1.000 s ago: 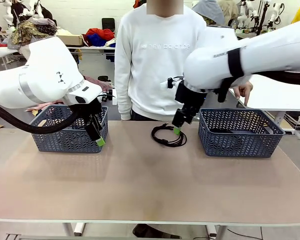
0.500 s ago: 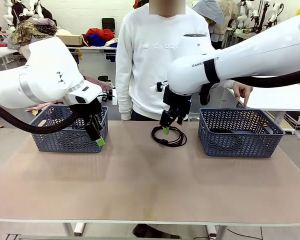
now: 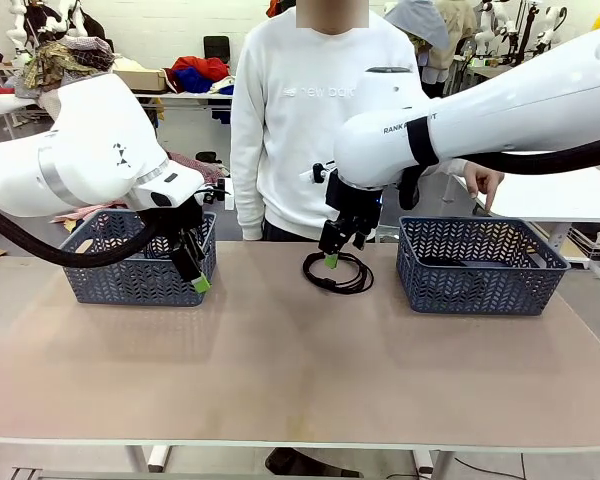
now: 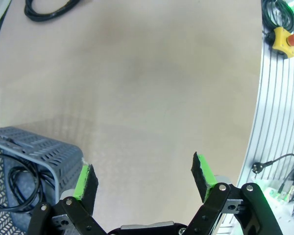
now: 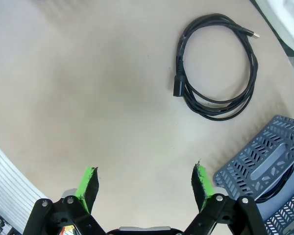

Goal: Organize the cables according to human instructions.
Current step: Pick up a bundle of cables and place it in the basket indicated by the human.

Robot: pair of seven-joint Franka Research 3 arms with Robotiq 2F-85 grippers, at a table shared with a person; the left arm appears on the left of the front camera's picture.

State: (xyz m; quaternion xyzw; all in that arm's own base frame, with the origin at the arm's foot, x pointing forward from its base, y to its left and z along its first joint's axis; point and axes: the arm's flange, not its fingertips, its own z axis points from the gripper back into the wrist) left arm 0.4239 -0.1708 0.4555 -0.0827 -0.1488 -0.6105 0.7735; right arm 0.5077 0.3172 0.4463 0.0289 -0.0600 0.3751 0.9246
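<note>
One coiled black cable (image 3: 332, 284) lies on the table at the far middle, between two baskets. My right gripper (image 3: 337, 247) hangs open well above the cable's near-left side, holding nothing. In the right wrist view the cable (image 5: 178, 88) lies ahead of the open fingers (image 5: 89, 182), its plug toward me. My left gripper (image 3: 193, 270) is open and empty in front of the left basket (image 3: 130, 282). The left wrist view shows another cable (image 4: 12, 182) inside that basket and the table's cable (image 4: 49, 9) far off.
A second blue-grey basket (image 3: 480, 280) stands at the right, with a dark cable (image 5: 284, 180) inside it. The person stands across the table, one hand (image 3: 485, 182) hanging behind the right basket. A red stop button (image 4: 284, 35) sits beyond the table edge.
My right arm has swung left, carrying its open gripper from the cable's right side to over its left side. The left arm has stayed still.
</note>
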